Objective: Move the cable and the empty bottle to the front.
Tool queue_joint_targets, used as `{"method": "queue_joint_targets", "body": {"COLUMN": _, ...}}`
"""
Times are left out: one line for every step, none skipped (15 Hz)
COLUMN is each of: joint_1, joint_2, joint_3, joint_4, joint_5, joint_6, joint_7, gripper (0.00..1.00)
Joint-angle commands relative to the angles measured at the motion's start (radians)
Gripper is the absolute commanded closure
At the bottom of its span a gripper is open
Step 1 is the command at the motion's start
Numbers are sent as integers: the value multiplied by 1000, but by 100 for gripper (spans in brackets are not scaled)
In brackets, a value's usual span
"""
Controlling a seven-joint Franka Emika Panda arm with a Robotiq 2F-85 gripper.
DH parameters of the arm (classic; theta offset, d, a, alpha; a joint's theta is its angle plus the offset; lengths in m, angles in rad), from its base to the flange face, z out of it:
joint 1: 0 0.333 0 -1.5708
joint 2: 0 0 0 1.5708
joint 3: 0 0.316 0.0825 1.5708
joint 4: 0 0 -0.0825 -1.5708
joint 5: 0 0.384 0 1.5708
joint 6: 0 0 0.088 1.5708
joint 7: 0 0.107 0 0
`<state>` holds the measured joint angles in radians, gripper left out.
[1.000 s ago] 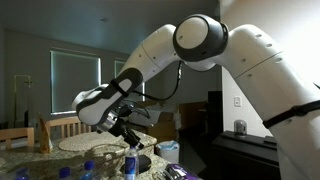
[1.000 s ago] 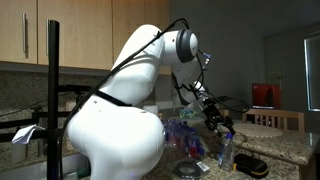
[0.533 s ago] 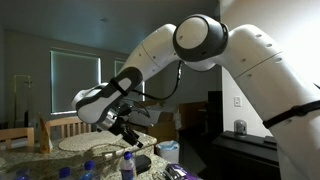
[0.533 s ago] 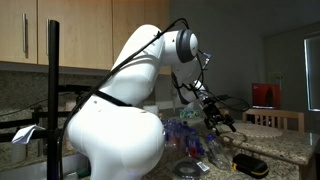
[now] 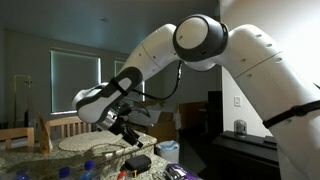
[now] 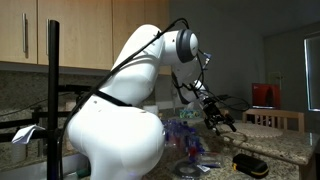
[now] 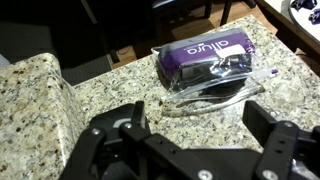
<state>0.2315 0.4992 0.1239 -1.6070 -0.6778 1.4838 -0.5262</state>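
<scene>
My gripper [image 7: 198, 116] hangs open over the speckled granite counter [image 7: 60, 110], with nothing between its black fingers [image 7: 268, 122]. Both exterior views show it above the counter [image 5: 128, 128] [image 6: 216, 118]. Just beyond the fingers lies a purple packet marked "allura" [image 7: 205, 55] in a clear plastic wrap. The empty bottle does not stand under the gripper in any view, and I cannot make it out. Black cable is clearly visible along my arm.
The counter's edge runs close behind the purple packet, with dark floor beyond. In an exterior view a dark flat object [image 5: 138, 162] and blue-capped items [image 5: 88, 168] lie on the counter. Clear plastic clutter [image 6: 186, 136] and a dark round dish [image 6: 250, 165] lie near the gripper.
The jaws have opened fully. The clear bottle that stood upright under the gripper one second ago is gone from that spot in both exterior views. The arm has barely moved.
</scene>
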Motion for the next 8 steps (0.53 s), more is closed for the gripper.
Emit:
{"method": "queue_joint_targets", "body": {"joint_1": -20, "joint_2": -14, "joint_3": 15, "joint_4": -5, "joint_5": 14, "joint_6": -19, "joint_7": 28, "gripper": 0}}
{"method": "queue_joint_targets", "body": {"joint_1": -21, "joint_2": -14, "joint_3": 15, "joint_4": -5, "joint_5": 14, "joint_6": -20, "joint_7": 27, "gripper": 0}}
{"method": "queue_joint_targets", "body": {"joint_1": -21, "joint_2": -13, "joint_3": 17, "joint_4": -7, "joint_5": 23, "joint_6": -28, "joint_7": 30, "gripper": 0}}
{"method": "queue_joint_targets", "body": {"joint_1": -22, "joint_2": -20, "joint_3": 20, "joint_4": -17, "joint_5": 30, "joint_6": -26, "joint_7": 31, "gripper": 0}}
{"method": "queue_joint_targets", "body": {"joint_1": -27, "joint_2": -45, "joint_3": 26, "joint_4": -45, "joint_5": 48, "joint_6": -11, "joint_7": 39, "gripper": 0}}
{"method": "queue_joint_targets", "body": {"joint_1": -37, "joint_2": -71, "joint_3": 31, "joint_4": -69, "joint_5": 79, "joint_6": 11, "joint_7": 47, "gripper": 0}}
{"method": "queue_joint_targets", "body": {"joint_1": -60, "joint_2": -119, "joint_3": 39, "joint_4": -106, "joint_5": 151, "joint_6": 41, "joint_7": 62, "gripper": 0}}
{"method": "queue_joint_targets", "body": {"joint_1": -73, "joint_2": -160, "joint_3": 35, "joint_4": -138, "joint_5": 191, "joint_6": 50, "joint_7": 64, "gripper": 0}}
